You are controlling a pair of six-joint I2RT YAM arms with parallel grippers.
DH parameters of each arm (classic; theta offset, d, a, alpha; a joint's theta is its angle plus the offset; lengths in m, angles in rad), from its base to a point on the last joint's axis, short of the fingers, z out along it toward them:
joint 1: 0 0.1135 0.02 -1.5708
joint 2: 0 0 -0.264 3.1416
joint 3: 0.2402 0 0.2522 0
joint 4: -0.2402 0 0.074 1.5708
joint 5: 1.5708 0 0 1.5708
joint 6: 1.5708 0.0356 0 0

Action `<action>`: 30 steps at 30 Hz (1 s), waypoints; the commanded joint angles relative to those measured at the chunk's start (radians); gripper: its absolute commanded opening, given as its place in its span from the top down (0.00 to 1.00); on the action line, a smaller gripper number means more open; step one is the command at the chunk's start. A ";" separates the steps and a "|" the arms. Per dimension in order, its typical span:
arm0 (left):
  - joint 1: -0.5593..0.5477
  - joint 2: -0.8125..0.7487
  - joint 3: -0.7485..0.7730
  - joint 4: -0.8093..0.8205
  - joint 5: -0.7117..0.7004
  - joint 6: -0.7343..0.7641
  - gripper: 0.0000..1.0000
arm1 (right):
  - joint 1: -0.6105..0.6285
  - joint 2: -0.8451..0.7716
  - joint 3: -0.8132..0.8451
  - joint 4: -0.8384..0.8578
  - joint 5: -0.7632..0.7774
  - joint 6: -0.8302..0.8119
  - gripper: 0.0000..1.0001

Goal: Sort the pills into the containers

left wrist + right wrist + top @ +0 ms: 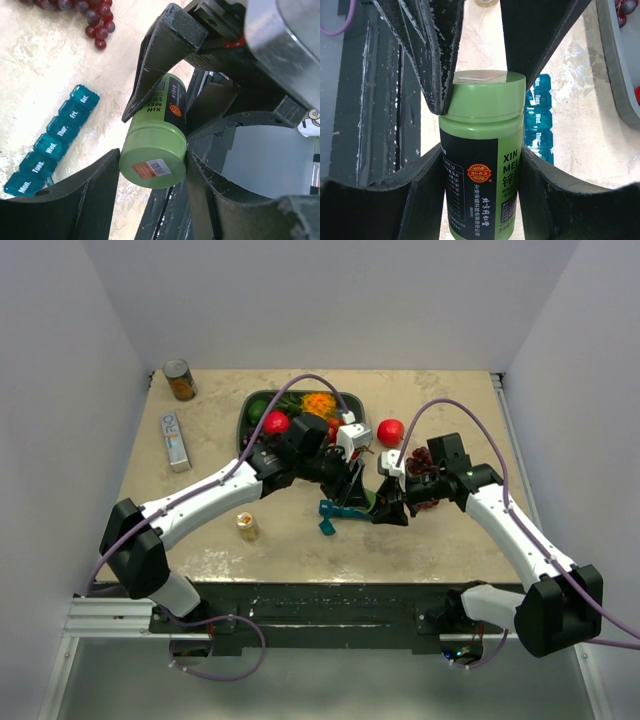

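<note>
**Pill bottle clamped from both ends, containers on the table beside it**

The left gripper [152,165] is closed on the pale green lid of the pill bottle [154,150]. One dark finger presses each side of the lid, and the stickered top faces that wrist camera. The right gripper [481,170] is clamped on the same bottle lower down, its fingers [420,195] pinching the black-labelled body from both sides. In the right wrist view the left gripper's fingers [437,65] come down from above and meet the lid's edge. The lid sits on the bottle, which is held between the two arms over the table [200,540].

Just beside this grip, the containers [52,142] lie flat on the tabletop, clear of the bottle and of both grippers. They form a teal strip of joined square cells with closed lids reading Mon., Tues., Wed., Thur., Fri. and Sat. A finger hides the near end past Mon. From above, the strip [340,510] lies under and just left of where the grippers meet.

A bunch of dark red grapes [95,20] lies beyond the Sat. end. Farther back are a grey tray [355,398] of fruit and a loose red fruit [391,431]. A tin can [180,380] and a white box [176,440] sit at the far left. A small amber jar [247,526] stands near the left arm.
</note>
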 commanded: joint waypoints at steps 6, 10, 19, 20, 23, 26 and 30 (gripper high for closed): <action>-0.022 -0.053 -0.039 0.058 -0.101 0.028 0.57 | -0.013 -0.043 0.023 0.113 -0.221 0.039 1.00; -0.022 -0.056 -0.040 0.052 -0.104 0.023 0.54 | -0.019 -0.049 0.020 0.113 -0.221 0.038 1.00; -0.019 -0.068 -0.039 0.032 -0.130 0.032 0.47 | -0.024 -0.049 0.020 0.107 -0.226 0.033 1.00; -0.019 -0.070 -0.039 0.030 -0.130 0.032 0.46 | -0.024 -0.051 0.020 0.107 -0.227 0.030 1.00; -0.019 -0.070 -0.040 0.032 -0.116 0.031 0.41 | -0.027 -0.051 0.020 0.107 -0.227 0.029 1.00; -0.019 -0.068 -0.037 0.035 -0.096 0.031 0.37 | -0.028 -0.051 0.020 0.107 -0.229 0.027 1.00; -0.019 -0.070 -0.034 0.039 -0.093 0.021 0.33 | -0.033 -0.051 0.020 0.106 -0.229 0.027 1.00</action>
